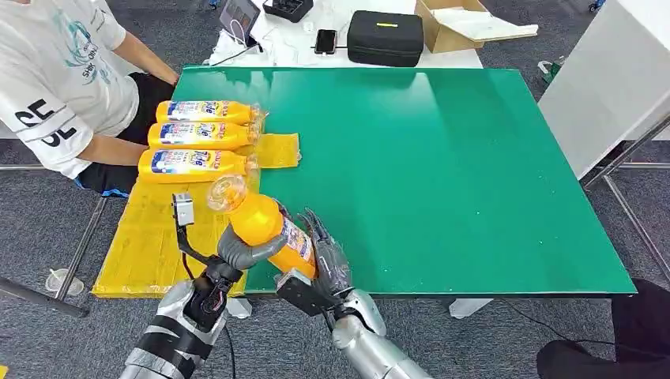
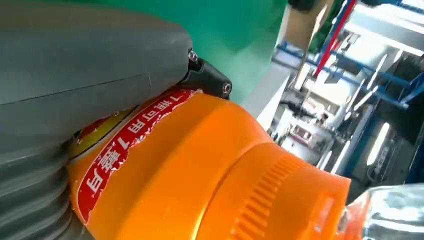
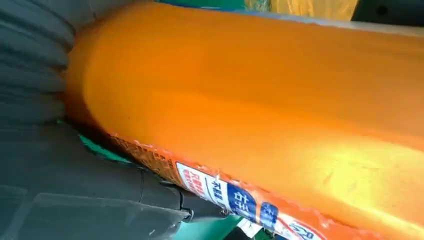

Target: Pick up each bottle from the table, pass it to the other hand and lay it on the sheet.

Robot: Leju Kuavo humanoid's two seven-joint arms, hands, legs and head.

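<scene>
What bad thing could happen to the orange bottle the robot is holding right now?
The bottle is between the left hand and the right hand, above the table. If one hand lets go too soon, it may fall onto the table. Three bottles already crowd the yellow sheet; this one could bump them.

Person (image 1: 59,87): seated far left, white printed shirt
Black case (image 1: 385,37): far, beside phone (image 1: 325,41)
Cardboard box (image 1: 466,24): far right
</scene>
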